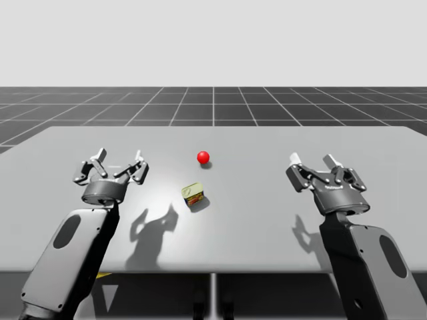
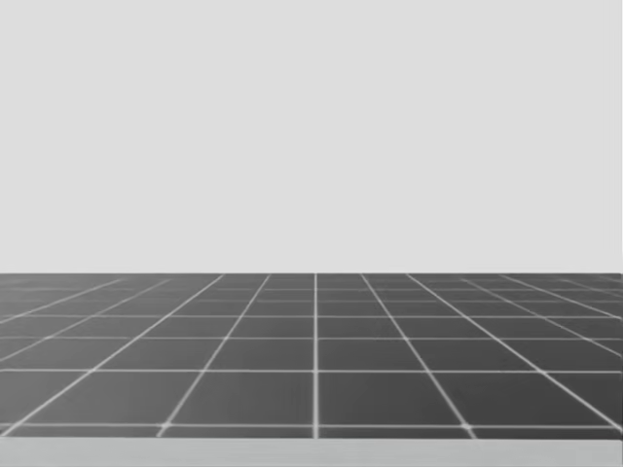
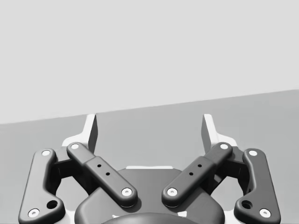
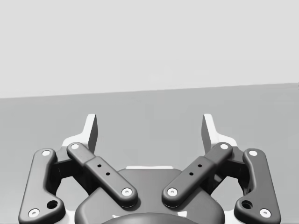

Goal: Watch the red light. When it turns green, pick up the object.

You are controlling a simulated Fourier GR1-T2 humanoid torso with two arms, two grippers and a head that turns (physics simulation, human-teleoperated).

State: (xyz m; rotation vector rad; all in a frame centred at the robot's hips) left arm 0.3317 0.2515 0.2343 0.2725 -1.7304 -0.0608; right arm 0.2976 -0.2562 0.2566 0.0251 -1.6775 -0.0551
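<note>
Illumination of the small round signal light (image 1: 203, 157) is shown as red in the high view, where it is located near the middle of the flat grey table (image 1: 267, 213). The small, flat, rounded-rectangular tin with a yellow-green lid (image 1: 193, 195) is placed on the table just on the robot's side of the light, apart from it. The tin is positioned between the two grippers, nearer the left one and untouched by either. The left gripper (image 1: 119, 159) is held over the table, well apart from the tin, jaws spread wide with nothing between them. The right gripper (image 1: 311, 160) is likewise held with jaws apart and unloaded. A dark gridded floor (image 2: 315, 350) is shown in the head view.
</note>
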